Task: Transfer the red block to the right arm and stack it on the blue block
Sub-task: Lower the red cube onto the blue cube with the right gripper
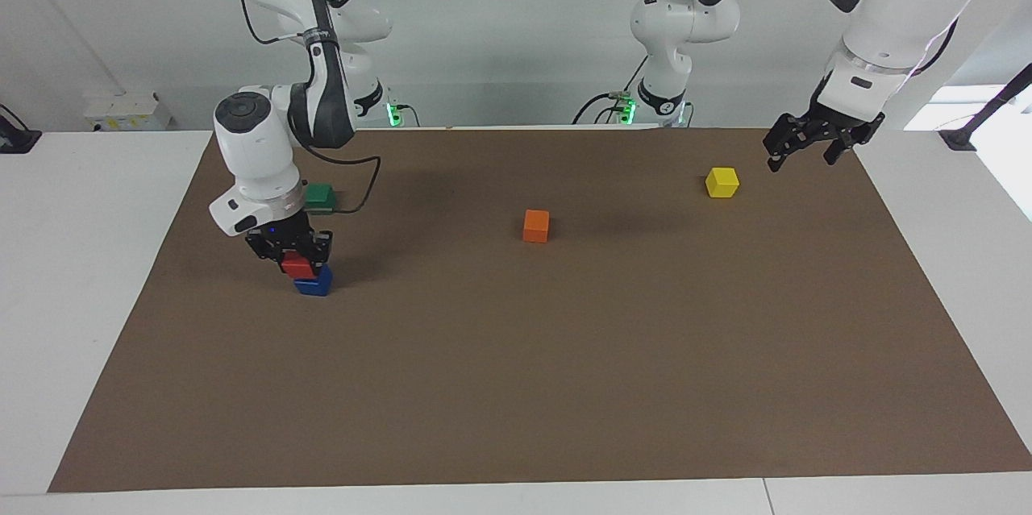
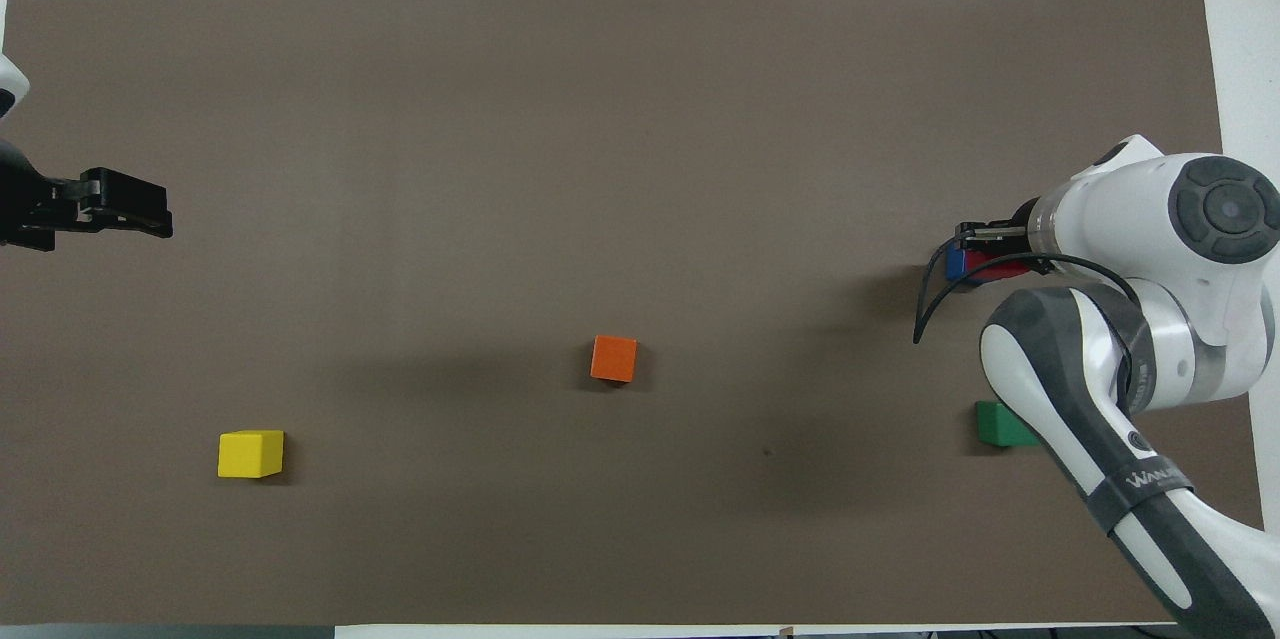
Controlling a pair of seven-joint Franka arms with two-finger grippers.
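Observation:
My right gripper (image 1: 298,255) is shut on the red block (image 1: 297,266) and holds it right on top of the blue block (image 1: 315,284); the two look to be touching. The red block sits a little off-centre, toward the right arm's end of the table. In the overhead view the right gripper (image 2: 988,249) and wrist cover most of the red block (image 2: 998,268), and only an edge of the blue block (image 2: 954,263) shows. My left gripper (image 1: 801,151) is open and empty. It hangs in the air at the left arm's end of the mat, beside the yellow block, and also shows in the overhead view (image 2: 140,212).
A green block (image 1: 320,195) lies nearer to the robots than the stack, partly under the right arm in the overhead view (image 2: 998,425). An orange block (image 1: 535,226) lies mid-mat. A yellow block (image 1: 721,182) lies near the left gripper. All stand on a brown mat (image 1: 564,386).

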